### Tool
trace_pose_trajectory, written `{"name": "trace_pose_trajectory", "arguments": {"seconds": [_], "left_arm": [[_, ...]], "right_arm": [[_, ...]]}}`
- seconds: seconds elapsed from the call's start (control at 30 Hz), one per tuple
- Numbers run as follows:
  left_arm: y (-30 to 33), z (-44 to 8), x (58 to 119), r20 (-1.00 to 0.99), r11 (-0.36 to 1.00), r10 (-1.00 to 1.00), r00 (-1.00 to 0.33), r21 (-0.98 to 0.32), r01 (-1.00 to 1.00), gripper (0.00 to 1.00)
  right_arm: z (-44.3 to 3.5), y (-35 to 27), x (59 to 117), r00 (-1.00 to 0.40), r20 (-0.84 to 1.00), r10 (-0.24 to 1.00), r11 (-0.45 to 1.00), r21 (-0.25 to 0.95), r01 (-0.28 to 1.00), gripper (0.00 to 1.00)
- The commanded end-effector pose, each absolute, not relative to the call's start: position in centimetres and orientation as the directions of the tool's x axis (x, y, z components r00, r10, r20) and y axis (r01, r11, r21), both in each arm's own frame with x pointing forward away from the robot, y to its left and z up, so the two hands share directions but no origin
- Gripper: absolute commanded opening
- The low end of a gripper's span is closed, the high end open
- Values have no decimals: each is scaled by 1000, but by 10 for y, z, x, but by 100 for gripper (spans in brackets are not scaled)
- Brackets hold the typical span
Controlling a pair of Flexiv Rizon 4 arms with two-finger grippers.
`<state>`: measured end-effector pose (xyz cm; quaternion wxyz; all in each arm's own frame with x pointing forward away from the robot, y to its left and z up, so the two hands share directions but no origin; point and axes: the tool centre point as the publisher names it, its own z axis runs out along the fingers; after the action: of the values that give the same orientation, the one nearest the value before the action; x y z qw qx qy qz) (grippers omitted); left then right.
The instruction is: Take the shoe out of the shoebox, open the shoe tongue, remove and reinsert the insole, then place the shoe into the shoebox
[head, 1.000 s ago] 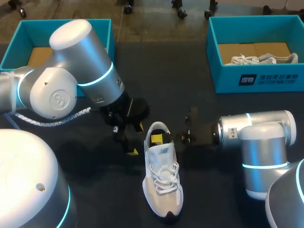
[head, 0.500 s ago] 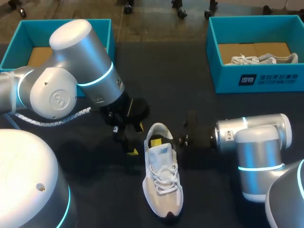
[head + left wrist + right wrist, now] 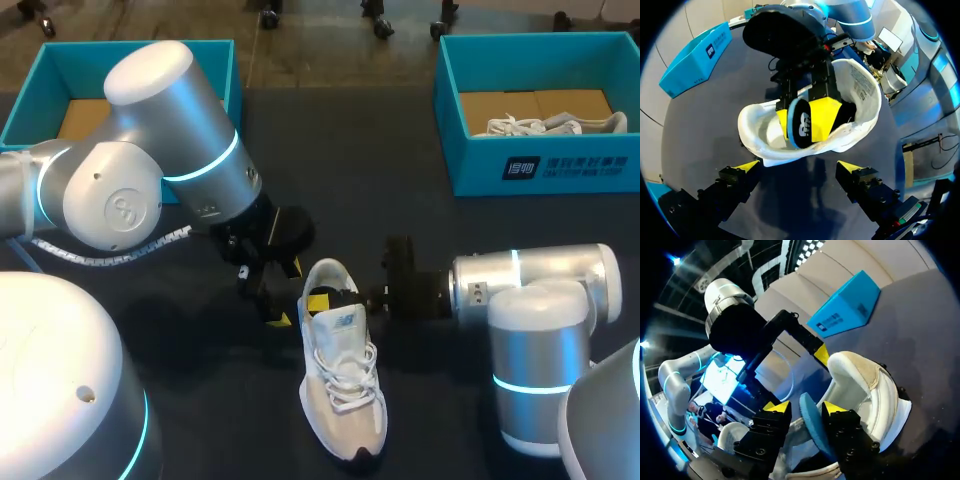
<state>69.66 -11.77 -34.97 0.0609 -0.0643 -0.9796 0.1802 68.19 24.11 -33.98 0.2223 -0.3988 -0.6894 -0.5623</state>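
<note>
Shoe (image 3: pixel 341 390) points toe nearward, heel away; right gripper (image 3: pixel 805 410) straddles insole (image 3: pixel 811 429), left gripper (image 3: pixel 799 166) spread.

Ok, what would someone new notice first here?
The white lace-up sneaker lying mid-table, with the right hand straddling its blue-edged insole on edge at the opening. The left hand sits open just beside the heel, and a teal cardboard shoebox at the far right holds a second white shoe.
</note>
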Motion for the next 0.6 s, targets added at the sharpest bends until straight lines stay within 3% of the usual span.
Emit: {"name": "trace_pose_trajectory", "arguments": {"seconds": [0.03, 0.6], "left_arm": [[-118, -350, 696, 95, 927, 147, -985, -360, 104, 100], [-118, -350, 696, 95, 927, 147, -985, -360, 104, 100]], "right_arm": [[-329, 234, 684, -584, 748, 316, 72, 594, 801, 42], [-319, 219, 697, -614, 695, 373, 145, 610, 779, 50]]}}
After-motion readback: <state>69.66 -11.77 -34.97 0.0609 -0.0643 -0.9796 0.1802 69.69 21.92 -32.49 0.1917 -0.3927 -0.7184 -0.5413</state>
